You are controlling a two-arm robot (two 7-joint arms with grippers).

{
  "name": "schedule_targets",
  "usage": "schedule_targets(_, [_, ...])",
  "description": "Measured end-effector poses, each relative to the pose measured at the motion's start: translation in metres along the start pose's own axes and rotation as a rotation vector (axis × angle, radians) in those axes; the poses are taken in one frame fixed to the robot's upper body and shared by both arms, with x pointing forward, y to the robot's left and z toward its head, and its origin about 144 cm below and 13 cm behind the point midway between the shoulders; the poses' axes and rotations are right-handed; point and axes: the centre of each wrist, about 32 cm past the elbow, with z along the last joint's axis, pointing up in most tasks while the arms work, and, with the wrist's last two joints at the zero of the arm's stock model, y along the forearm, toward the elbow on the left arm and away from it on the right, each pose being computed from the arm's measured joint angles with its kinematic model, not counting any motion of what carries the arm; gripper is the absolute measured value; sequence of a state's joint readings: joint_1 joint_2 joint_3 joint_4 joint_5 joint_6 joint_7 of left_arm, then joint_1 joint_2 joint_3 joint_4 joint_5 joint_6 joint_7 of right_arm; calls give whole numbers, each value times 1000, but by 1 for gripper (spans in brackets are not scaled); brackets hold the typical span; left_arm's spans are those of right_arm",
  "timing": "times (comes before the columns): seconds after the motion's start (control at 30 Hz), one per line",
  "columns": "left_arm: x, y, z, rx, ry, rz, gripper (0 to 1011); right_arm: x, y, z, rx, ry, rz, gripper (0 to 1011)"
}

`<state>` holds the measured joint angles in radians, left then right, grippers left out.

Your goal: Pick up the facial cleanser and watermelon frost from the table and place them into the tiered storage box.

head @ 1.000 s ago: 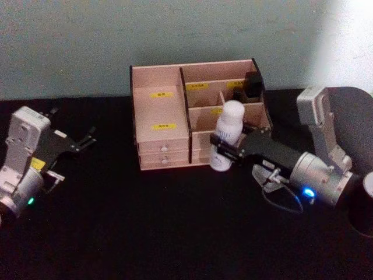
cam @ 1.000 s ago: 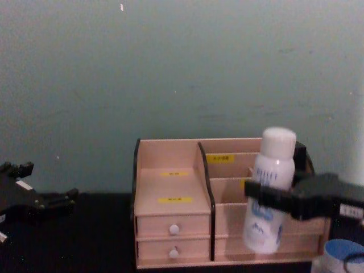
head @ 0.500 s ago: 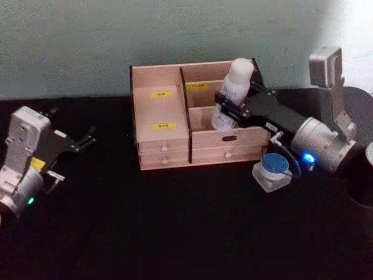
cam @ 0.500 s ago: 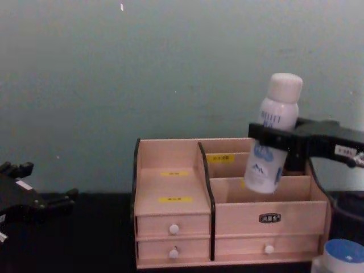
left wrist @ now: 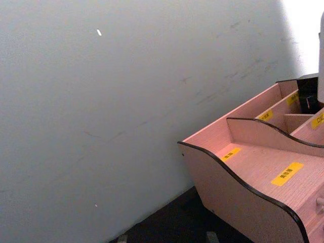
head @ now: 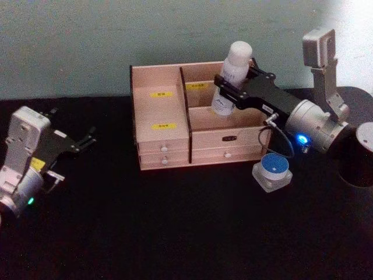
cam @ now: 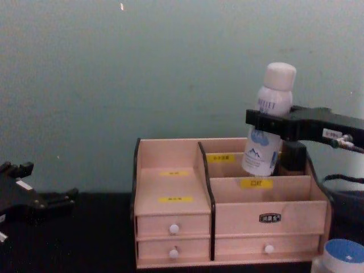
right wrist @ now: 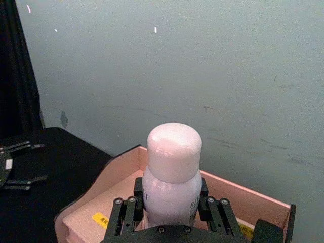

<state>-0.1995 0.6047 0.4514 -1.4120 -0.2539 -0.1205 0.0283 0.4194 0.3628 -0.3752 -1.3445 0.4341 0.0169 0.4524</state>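
Black tabletop (head: 175,233): right end effector (head: 225,92) pinches the tilted facial cleanser (head: 238,55) above the tiered storage box's (head: 160,108) far-right compartments; left end effector (head: 73,125) rests spread, left.

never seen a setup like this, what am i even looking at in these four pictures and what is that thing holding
This is a two-armed robot working at a black table. One picture looks down from a camera on its head, one looks across from its chest, and the other two come from cameras on its wrists.

On the table stands a light wooden tiered storage box with drawers. Near its front right corner sits a small blue-lidded jar.

The right end effector, the clamp at the end of the right arm, is shut on a white bottle, probably the facial cleanser. It holds the bottle roughly upright over the box's rear right compartments.

The left end effector sits open and idle at the table's left.
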Motion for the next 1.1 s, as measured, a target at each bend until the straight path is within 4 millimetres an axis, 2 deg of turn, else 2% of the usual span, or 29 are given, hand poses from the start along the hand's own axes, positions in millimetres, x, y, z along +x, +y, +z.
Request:
schedule_targets(0.43, [0, 0, 0, 0, 0, 0, 1001, 8, 23, -4, -20, -9, -24, 590])
schedule_targets(1.1, [0, 0, 0, 0, 0, 0, 1001, 11, 46, -7, -34, -16, -46, 590])
